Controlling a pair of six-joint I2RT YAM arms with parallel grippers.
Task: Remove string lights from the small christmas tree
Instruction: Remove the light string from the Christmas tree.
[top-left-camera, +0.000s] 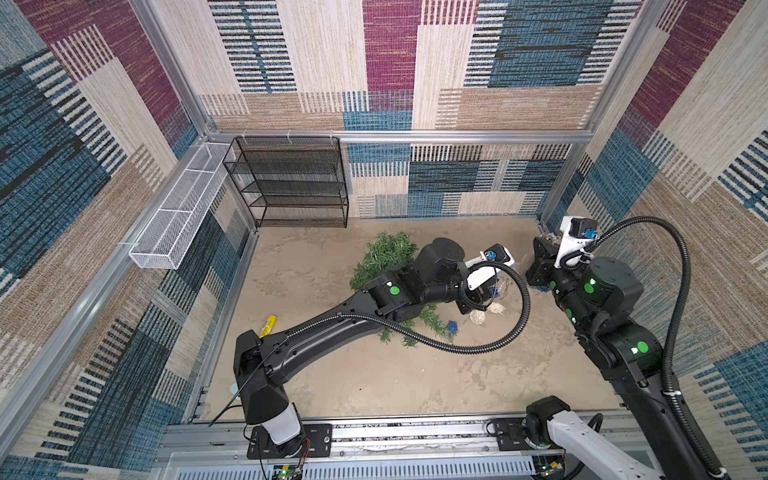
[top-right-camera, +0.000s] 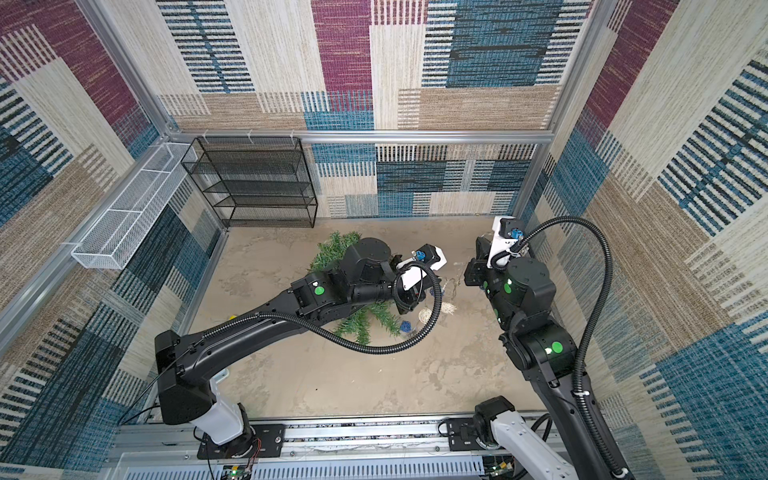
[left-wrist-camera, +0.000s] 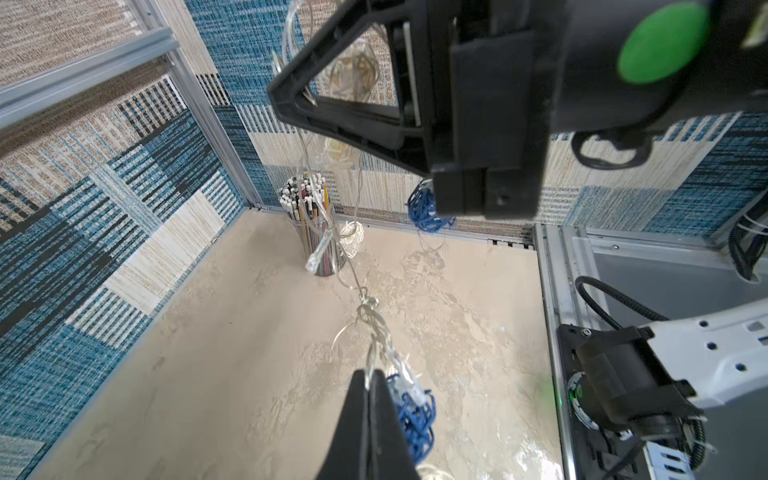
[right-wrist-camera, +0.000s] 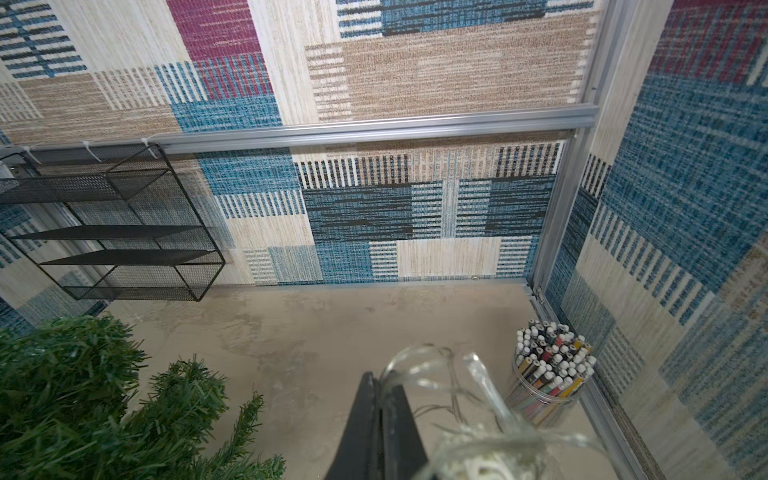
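Gripping the pale wire of the string lights (left-wrist-camera: 374, 320), the left gripper (left-wrist-camera: 371, 384) and the right gripper (right-wrist-camera: 380, 388) each have their jaws closed on it, and the strand runs between them with blue and cream balls hanging. The small christmas tree (top-left-camera: 384, 253) rests on the table (top-left-camera: 374, 374), partly hidden under the left arm, beside the lights.

Ahead of my right fingers (right-wrist-camera: 359, 424) I have bare floor (right-wrist-camera: 311, 332) to the back wall (right-wrist-camera: 415, 232). The small christmas tree (right-wrist-camera: 75, 395) closes one side, the cup of sticks (right-wrist-camera: 548, 374) the other; string lights (right-wrist-camera: 478, 372) loop just beside the tips.
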